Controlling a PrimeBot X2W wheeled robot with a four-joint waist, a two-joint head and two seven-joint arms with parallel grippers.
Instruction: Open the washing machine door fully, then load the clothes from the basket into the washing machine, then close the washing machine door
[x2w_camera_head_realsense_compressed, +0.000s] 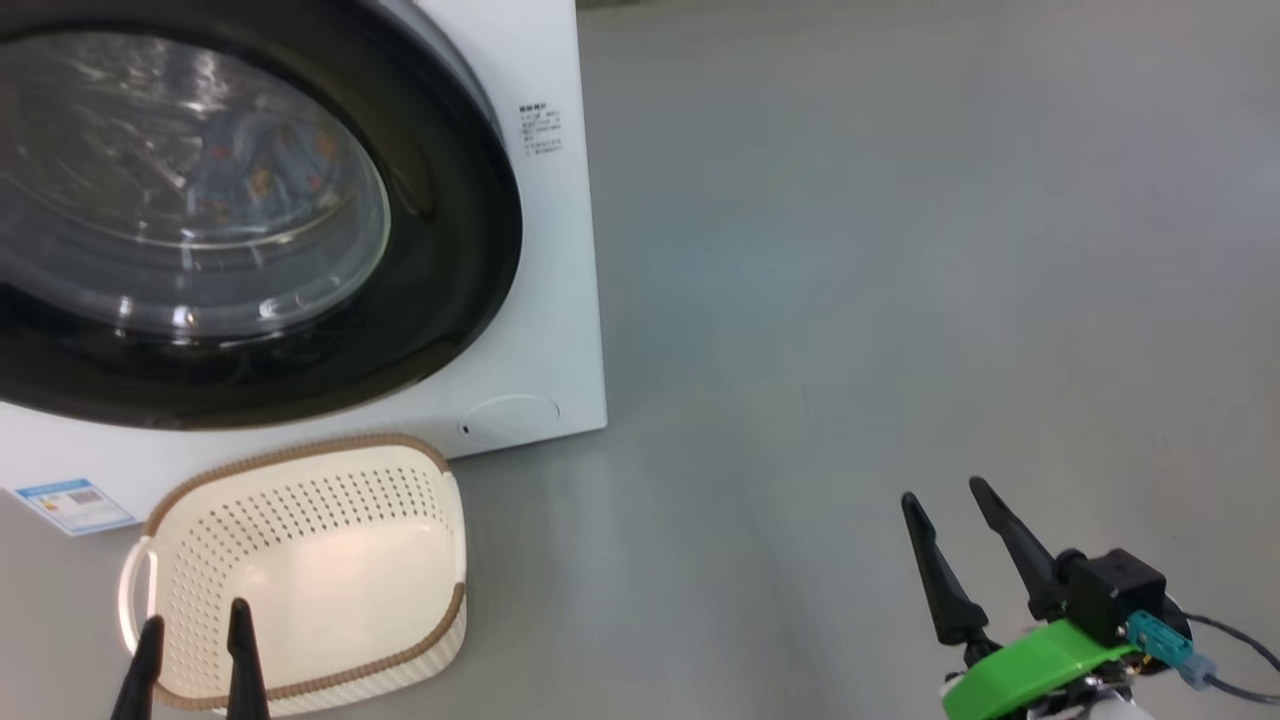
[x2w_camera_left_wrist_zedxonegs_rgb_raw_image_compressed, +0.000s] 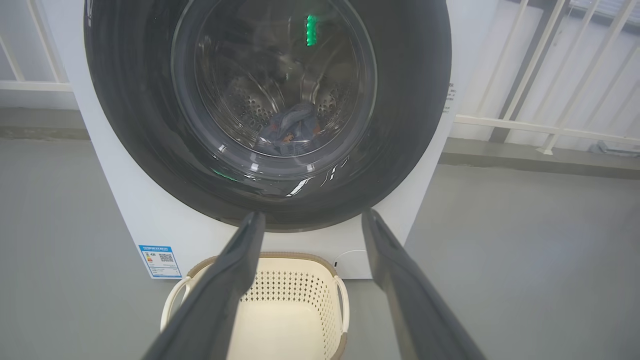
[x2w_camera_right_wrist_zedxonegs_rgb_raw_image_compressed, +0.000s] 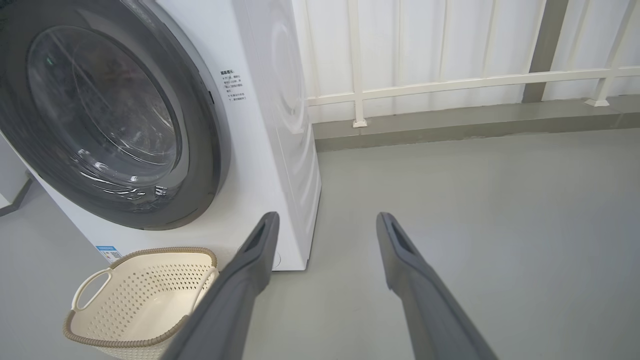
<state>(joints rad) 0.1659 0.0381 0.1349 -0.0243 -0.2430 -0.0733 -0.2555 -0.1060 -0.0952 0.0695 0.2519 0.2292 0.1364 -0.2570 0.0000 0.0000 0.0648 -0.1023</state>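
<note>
The washing machine (x2w_camera_head_realsense_compressed: 560, 330) (x2w_camera_left_wrist_zedxonegs_rgb_raw_image_compressed: 125, 210) (x2w_camera_right_wrist_zedxonegs_rgb_raw_image_compressed: 280, 150) stands white on the grey floor, its door (x2w_camera_head_realsense_compressed: 440, 300) (x2w_camera_left_wrist_zedxonegs_rgb_raw_image_compressed: 410, 100) (x2w_camera_right_wrist_zedxonegs_rgb_raw_image_compressed: 200, 165) shut flush against the front. Through the glass porthole the clothes (x2w_camera_head_realsense_compressed: 255, 165) (x2w_camera_left_wrist_zedxonegs_rgb_raw_image_compressed: 292, 130) lie in the steel drum, light blue with orange marks. The basket (x2w_camera_head_realsense_compressed: 300, 570) (x2w_camera_left_wrist_zedxonegs_rgb_raw_image_compressed: 295, 300) (x2w_camera_right_wrist_zedxonegs_rgb_raw_image_compressed: 140, 300) sits on the floor before the machine, nothing in it. My left gripper (x2w_camera_head_realsense_compressed: 195, 635) (x2w_camera_left_wrist_zedxonegs_rgb_raw_image_compressed: 312, 217) hangs open above the basket's near edge. My right gripper (x2w_camera_head_realsense_compressed: 955, 500) (x2w_camera_right_wrist_zedxonegs_rgb_raw_image_compressed: 325, 217) is open over bare floor to the right.
A blue label (x2w_camera_head_realsense_compressed: 75, 503) (x2w_camera_left_wrist_zedxonegs_rgb_raw_image_compressed: 160, 261) is on the machine's lower left front, a round white flap (x2w_camera_head_realsense_compressed: 512, 415) at lower right. White railing (x2w_camera_right_wrist_zedxonegs_rgb_raw_image_compressed: 450, 82) and a low kerb (x2w_camera_right_wrist_zedxonegs_rgb_raw_image_compressed: 475, 122) run behind the machine. Grey floor (x2w_camera_head_realsense_compressed: 900, 250) stretches open to the right.
</note>
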